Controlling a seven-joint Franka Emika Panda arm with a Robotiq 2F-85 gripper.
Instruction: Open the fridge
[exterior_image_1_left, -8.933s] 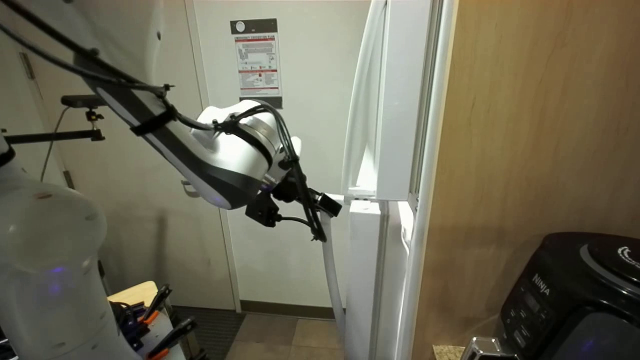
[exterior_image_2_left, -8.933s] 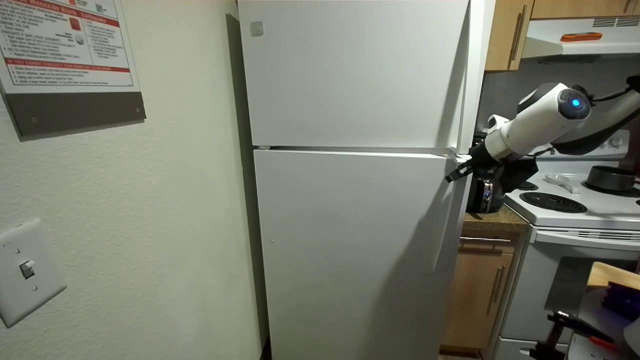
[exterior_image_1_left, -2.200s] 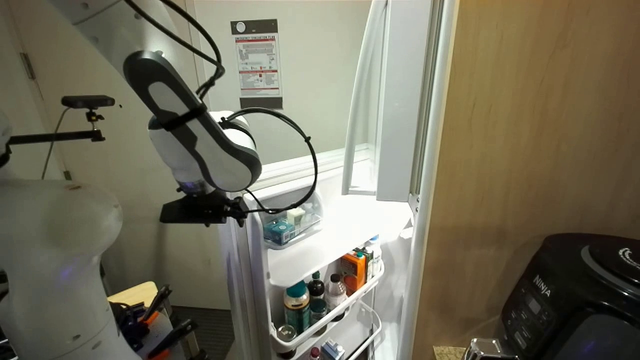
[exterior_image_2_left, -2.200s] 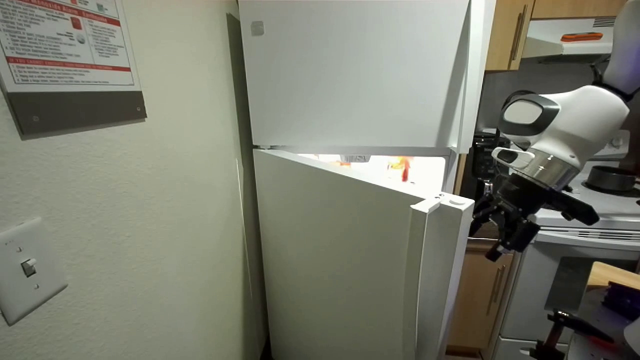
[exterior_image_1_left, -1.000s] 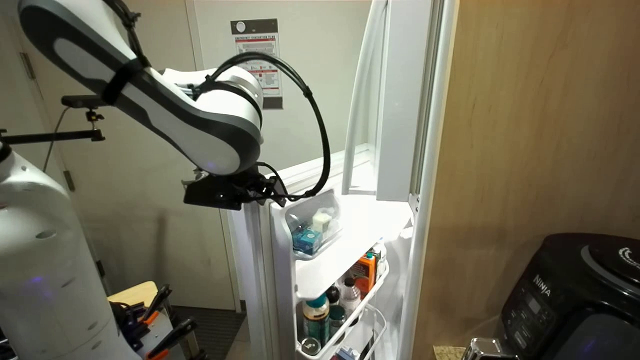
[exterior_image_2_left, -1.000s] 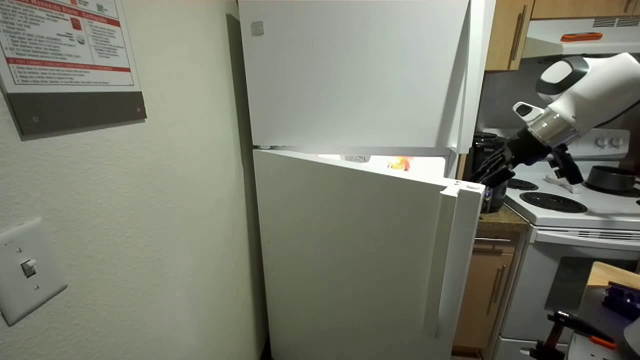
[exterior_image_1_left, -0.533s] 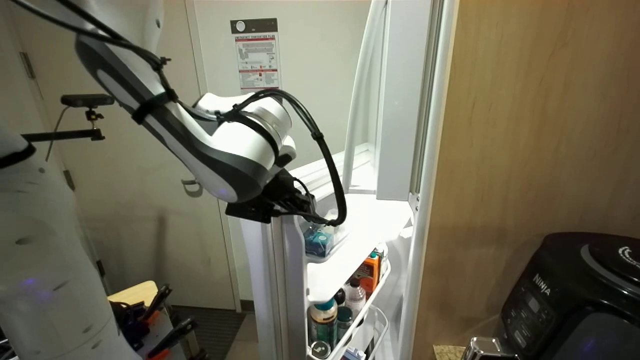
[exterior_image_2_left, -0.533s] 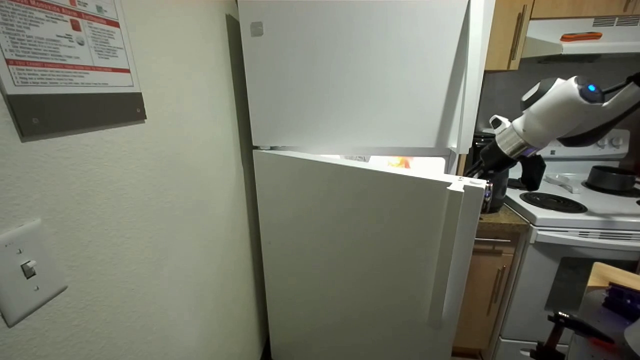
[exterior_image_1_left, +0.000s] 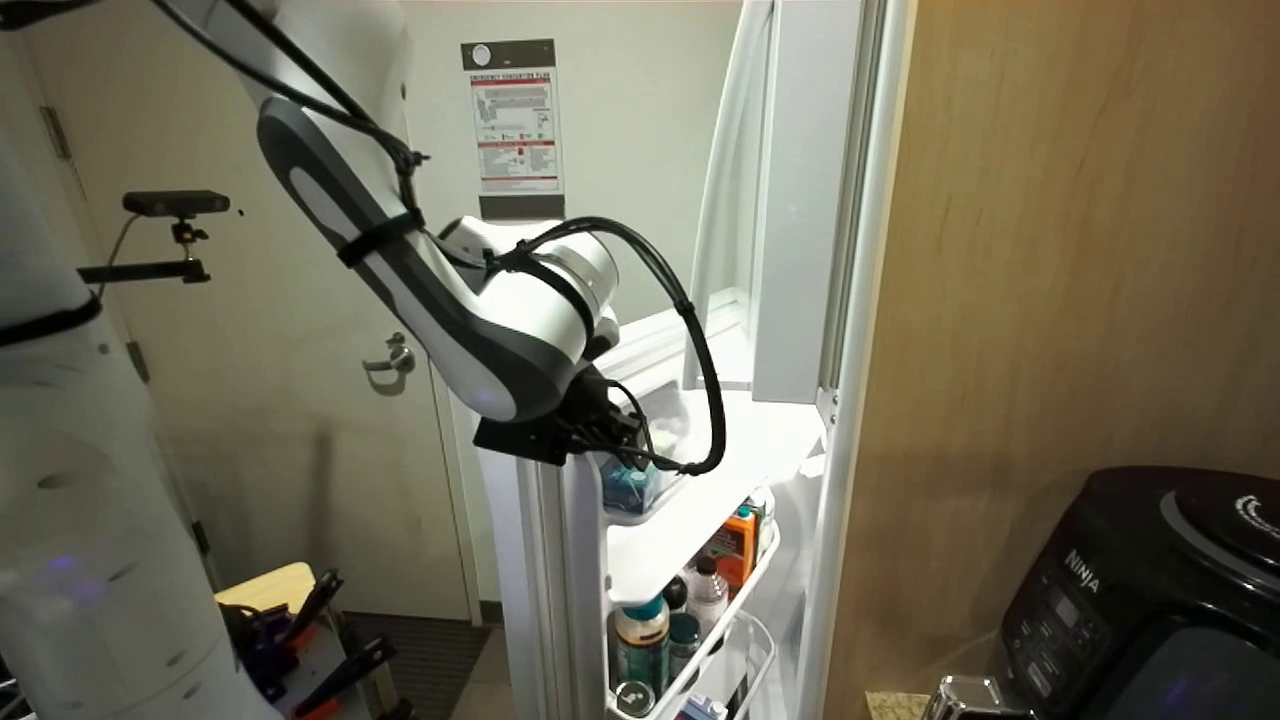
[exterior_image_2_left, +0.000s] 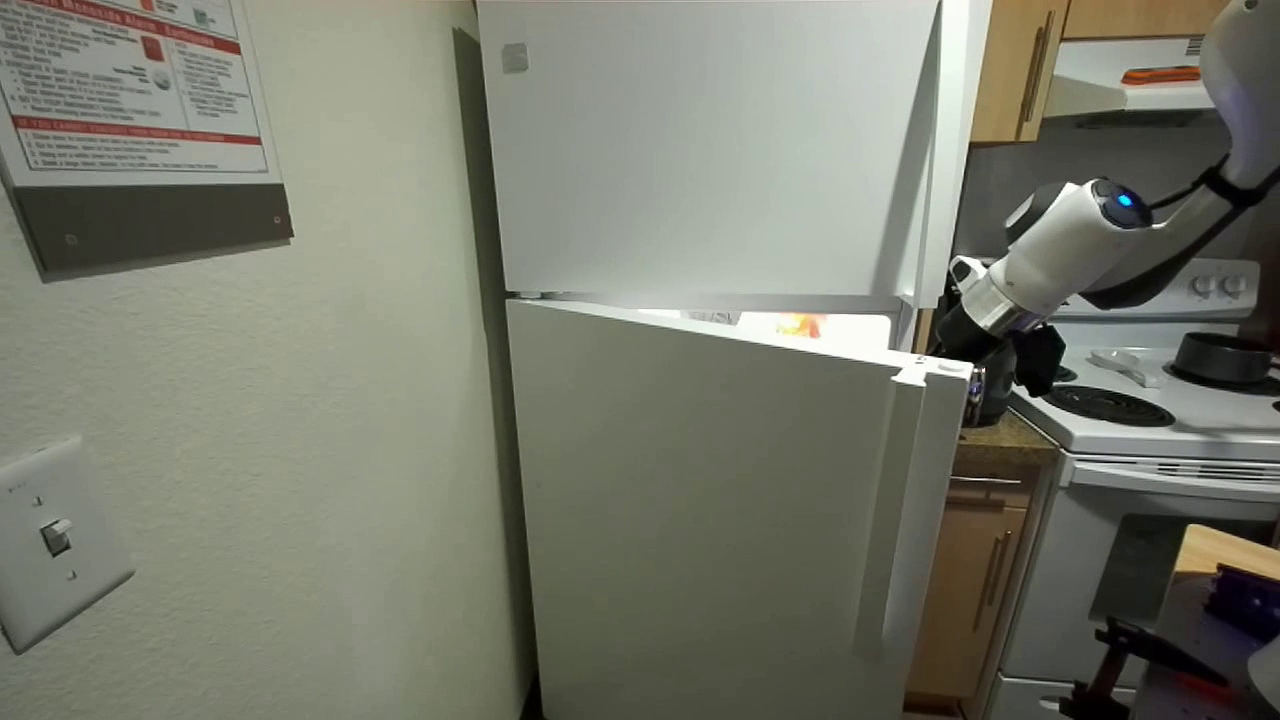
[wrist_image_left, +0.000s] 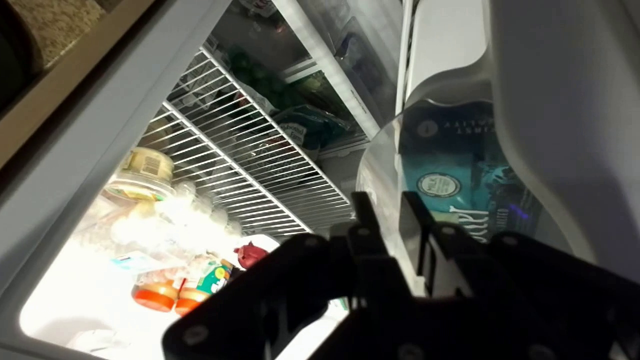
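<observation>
fridge (exterior_image_2_left: 715, 270) upright near stove (exterior_image_2_left: 1120, 500); lower door (exterior_image_2_left: 700, 510) ajar. claw (wrist_image_left: 388, 206) behind its free edge, tips narrowly parted, nothing visibly pinched: likely set to push wider from inside. door bin (wrist_image_left: 381, 157) pens teal carton (wrist_image_left: 450, 167), presumably against spilling.

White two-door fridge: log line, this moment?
short white upper door: shut; longer white lower door: partly open; black fingers: apart, near clear plastic bin

White light is pouring from inside the fridge (exterior_image_2_left: 700, 450), glaring in the wrist view, where the tool (wrist_image_left: 387, 202) is showing dark and blurred. A shadow is streaking the room door (exterior_image_1_left: 260, 330) in an exterior view.
</observation>
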